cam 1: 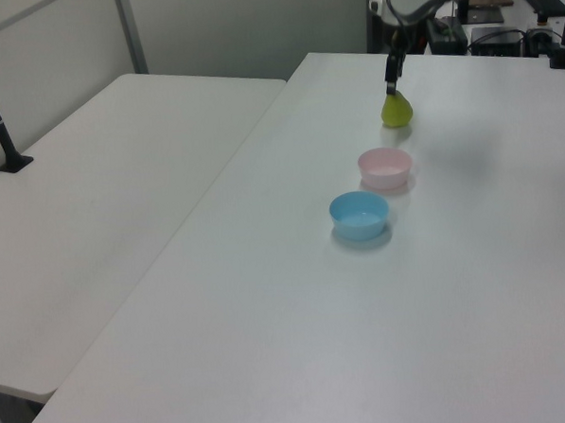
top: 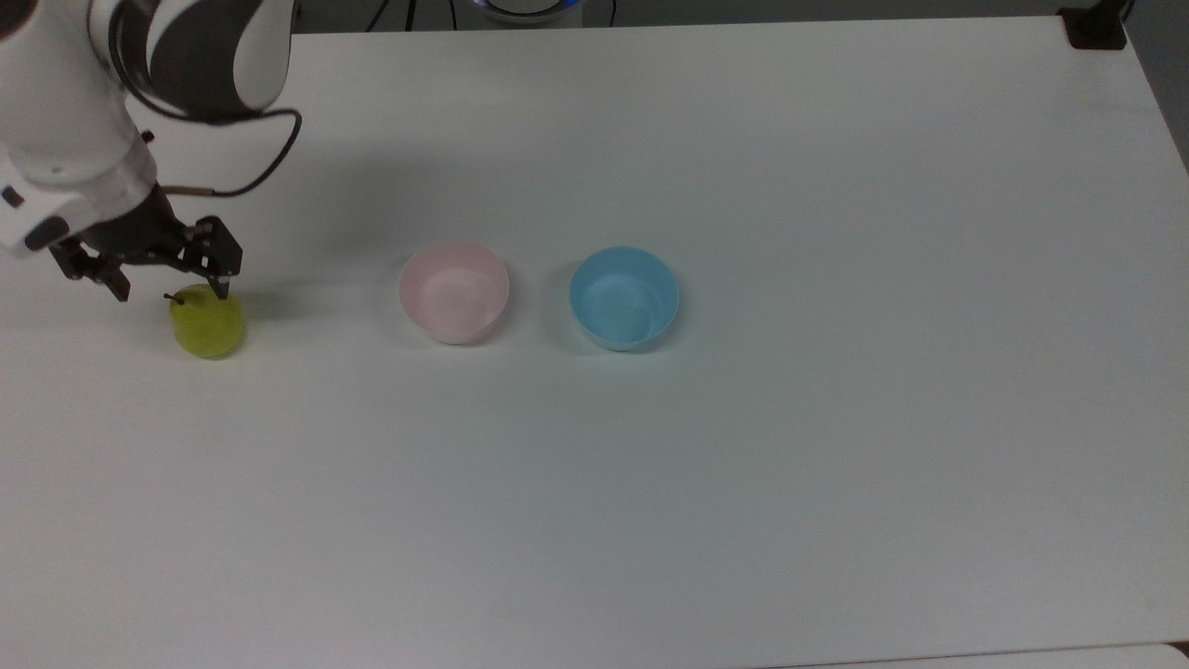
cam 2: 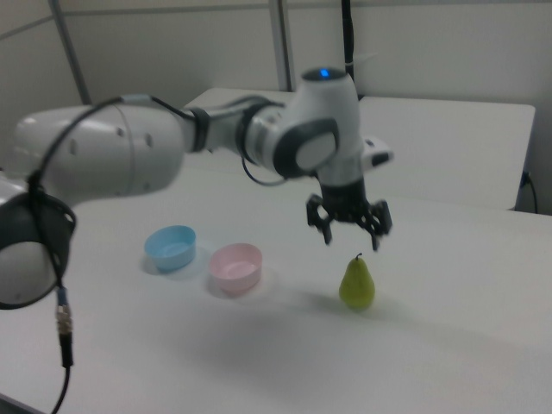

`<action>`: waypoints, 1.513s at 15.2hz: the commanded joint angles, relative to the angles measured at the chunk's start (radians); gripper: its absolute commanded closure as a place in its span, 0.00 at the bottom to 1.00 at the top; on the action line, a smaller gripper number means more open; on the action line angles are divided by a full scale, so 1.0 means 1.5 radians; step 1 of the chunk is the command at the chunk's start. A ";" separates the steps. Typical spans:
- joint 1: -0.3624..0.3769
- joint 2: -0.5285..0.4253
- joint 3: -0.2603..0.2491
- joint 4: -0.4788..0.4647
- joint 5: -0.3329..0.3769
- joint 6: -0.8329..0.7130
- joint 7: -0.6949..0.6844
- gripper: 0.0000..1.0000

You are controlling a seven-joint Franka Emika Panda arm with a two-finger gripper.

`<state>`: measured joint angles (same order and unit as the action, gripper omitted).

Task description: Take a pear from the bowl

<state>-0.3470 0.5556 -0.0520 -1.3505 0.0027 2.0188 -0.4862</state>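
the pear (cam 2: pixel 357 283) stood upright on the table (top: pixel 743 465), directly beneath the gripper (cam 2: pixel 350 229), whose fingers were spread and empty, at 9 o'clock from the bowl (top: pixel 453 291) in the top view.

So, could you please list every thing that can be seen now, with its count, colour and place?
pear: one, yellow-green, standing upright on the table, at the top view's left, apart from both bowls
pink bowl: one, pale pink, empty, near the table's middle
blue bowl: one, light blue, empty, beside the pink bowl on the top view's right
table: one, white, under everything
pincer: one, black, open, just above the pear's stem
arm: one, white and grey
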 commanded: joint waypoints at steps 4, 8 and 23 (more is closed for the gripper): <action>0.085 -0.193 0.002 -0.033 0.001 -0.224 0.071 0.00; 0.147 -0.277 0.002 -0.056 0.001 -0.294 0.200 0.00; 0.318 -0.349 -0.053 -0.173 0.036 -0.205 0.255 0.00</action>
<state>0.1110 0.0622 -0.1097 -1.5680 0.0353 1.6815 -0.1185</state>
